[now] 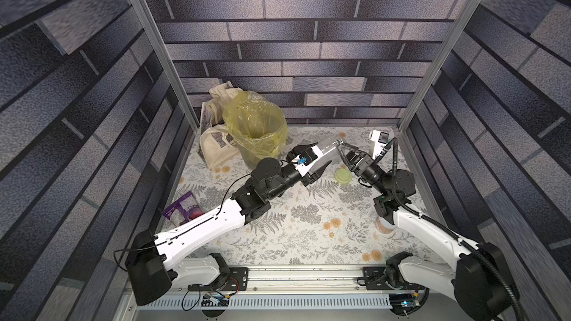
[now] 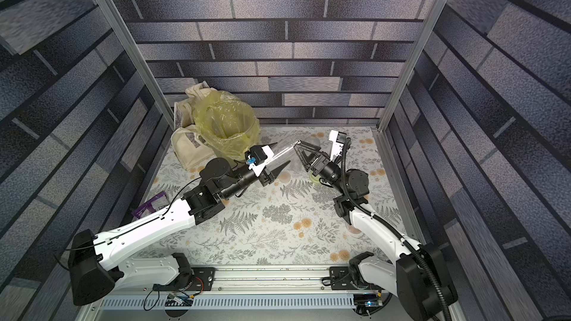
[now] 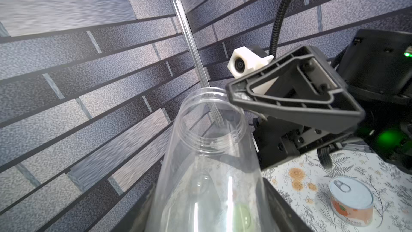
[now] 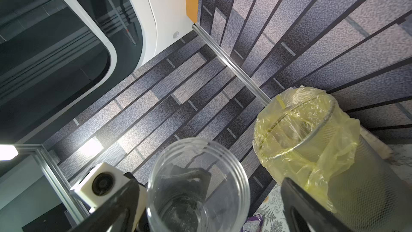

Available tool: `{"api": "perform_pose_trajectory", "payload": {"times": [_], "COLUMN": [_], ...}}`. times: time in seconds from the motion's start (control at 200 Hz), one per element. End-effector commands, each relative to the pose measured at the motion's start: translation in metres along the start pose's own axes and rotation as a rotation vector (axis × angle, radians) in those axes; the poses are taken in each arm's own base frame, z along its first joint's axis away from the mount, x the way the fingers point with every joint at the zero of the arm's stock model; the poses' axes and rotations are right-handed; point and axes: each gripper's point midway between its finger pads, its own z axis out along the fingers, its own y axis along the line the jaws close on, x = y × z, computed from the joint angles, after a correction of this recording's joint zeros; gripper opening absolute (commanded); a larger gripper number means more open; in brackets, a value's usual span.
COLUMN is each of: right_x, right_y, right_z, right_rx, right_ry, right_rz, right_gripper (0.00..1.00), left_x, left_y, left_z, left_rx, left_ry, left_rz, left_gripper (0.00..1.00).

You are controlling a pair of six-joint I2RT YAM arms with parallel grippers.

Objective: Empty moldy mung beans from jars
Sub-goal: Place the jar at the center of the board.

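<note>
My left pincer pinching clear jar: lidless, tilted, looks empty, aloft near bin. Right pincer spread around its mouth. Risk: left releases early, jar drops onto bench.

Grey brick-pattern walls stand at 9, 12 and 3 o'clock, with aluminium posts at 11 and 1. The tabletop is fern-printed. A bright glare marks one wall.
</note>
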Motion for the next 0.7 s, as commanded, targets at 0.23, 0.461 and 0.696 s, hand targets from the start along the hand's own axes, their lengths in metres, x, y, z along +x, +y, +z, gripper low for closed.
{"api": "perform_pose_trajectory", "payload": {"times": [0.23,0.461,0.696], "right_x": [0.002,-0.006,-0.010], "right_y": [0.014,0.000,-0.010], "right_z": [0.015,0.019,0.024], "right_rx": [0.017,0.038,0.063], "right_ry": [0.010,-0.060,-0.087], "right_rz": [-0.065,-0.086,-0.110], "right_gripper": [1.00,1.00,0.86], "left_x": [-0.040,-0.033,-0.026], "left_y": [-0.007,-0.023,-0.030], "left_z": [0.014,0.015,0.018], "left_rx": [0.046,0.082,0.080], "left_ry": [-0.177,-0.166,-0.147], "left_rz": [0.016,-0.015,-0.045], "left_gripper": [0.59,0.59,0.59]}}
